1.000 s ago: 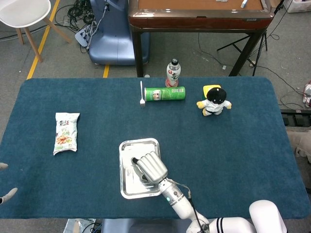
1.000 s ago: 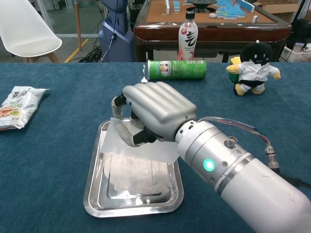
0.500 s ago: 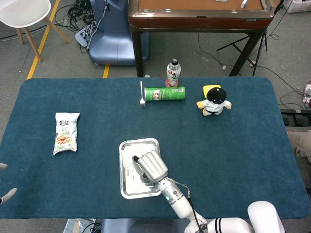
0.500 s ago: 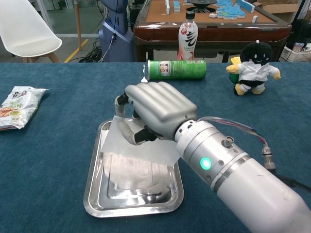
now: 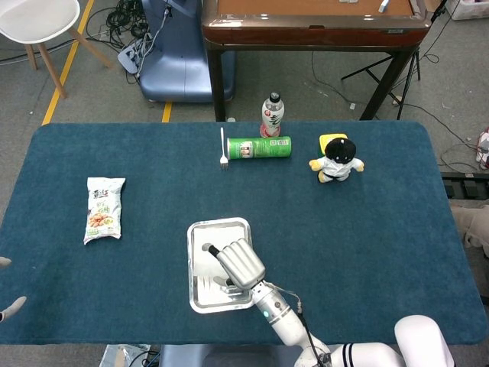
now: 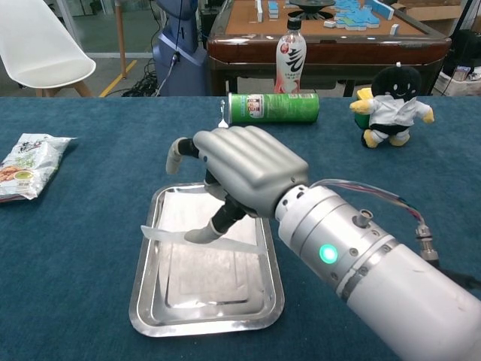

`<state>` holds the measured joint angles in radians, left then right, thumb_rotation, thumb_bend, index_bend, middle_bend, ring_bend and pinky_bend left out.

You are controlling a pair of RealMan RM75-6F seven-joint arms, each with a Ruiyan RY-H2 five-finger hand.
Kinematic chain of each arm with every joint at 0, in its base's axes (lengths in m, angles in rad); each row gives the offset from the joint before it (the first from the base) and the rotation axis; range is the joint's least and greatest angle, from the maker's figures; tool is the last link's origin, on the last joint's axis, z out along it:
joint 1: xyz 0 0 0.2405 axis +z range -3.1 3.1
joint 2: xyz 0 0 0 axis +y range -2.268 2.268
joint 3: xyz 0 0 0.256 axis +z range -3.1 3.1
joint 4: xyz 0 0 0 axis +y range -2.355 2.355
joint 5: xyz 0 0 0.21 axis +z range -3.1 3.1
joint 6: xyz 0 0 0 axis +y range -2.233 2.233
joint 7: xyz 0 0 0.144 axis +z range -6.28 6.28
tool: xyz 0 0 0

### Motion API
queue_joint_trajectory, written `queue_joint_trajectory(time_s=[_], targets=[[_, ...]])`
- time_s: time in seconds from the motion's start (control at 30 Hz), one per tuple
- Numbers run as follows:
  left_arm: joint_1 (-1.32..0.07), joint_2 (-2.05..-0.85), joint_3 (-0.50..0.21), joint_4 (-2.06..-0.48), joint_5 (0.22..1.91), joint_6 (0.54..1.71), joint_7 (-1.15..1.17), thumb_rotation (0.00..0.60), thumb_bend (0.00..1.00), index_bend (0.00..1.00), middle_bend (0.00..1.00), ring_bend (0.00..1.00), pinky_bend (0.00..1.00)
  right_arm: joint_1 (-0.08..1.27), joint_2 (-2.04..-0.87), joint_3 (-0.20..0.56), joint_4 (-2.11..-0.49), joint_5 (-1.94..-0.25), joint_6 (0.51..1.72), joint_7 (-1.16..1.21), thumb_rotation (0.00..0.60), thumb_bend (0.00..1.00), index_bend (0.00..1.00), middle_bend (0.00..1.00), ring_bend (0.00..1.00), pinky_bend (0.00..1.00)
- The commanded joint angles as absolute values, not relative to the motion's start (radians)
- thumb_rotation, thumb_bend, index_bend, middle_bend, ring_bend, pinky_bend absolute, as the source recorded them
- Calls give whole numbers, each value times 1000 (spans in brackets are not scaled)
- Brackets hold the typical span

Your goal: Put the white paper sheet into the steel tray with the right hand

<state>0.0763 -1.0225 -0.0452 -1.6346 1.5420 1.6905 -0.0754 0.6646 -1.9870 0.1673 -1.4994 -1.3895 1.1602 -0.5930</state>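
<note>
The right hand (image 6: 244, 169) has a smooth, shiny silver-grey shell and dark joints with pale grey fingertips (image 6: 197, 235). Behind it sits a round silver wrist (image 6: 338, 244) with small screws and a glowing green light (image 6: 327, 254). Thin coloured wires (image 6: 376, 197) loop along its side. The arm (image 6: 428, 316) is light grey.

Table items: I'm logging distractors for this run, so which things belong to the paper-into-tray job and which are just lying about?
Belong to the job:
white paper sheet, over the tray
steel tray
right hand, above the tray

Just lying about:
snack bag
white fork
green can, on its side
drink bottle
plush toy
</note>
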Motion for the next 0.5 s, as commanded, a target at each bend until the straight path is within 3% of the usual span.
queue_joint_trajectory(time_s=[0.03,0.5], targets=[[76,-1023,-45,-1635,1542,1690,-75,600,59,331,326,203,389,662,-1979,163,-1509,-1392,1160,-587,600,0,271,1000,1000,1000],[75,-1026,-44,-1638,1546,1687,-62,600,59,331,326,202,390,645,-1901,146,-1625,-1428,1174,-543,600,0,232,1000,1000,1000]])
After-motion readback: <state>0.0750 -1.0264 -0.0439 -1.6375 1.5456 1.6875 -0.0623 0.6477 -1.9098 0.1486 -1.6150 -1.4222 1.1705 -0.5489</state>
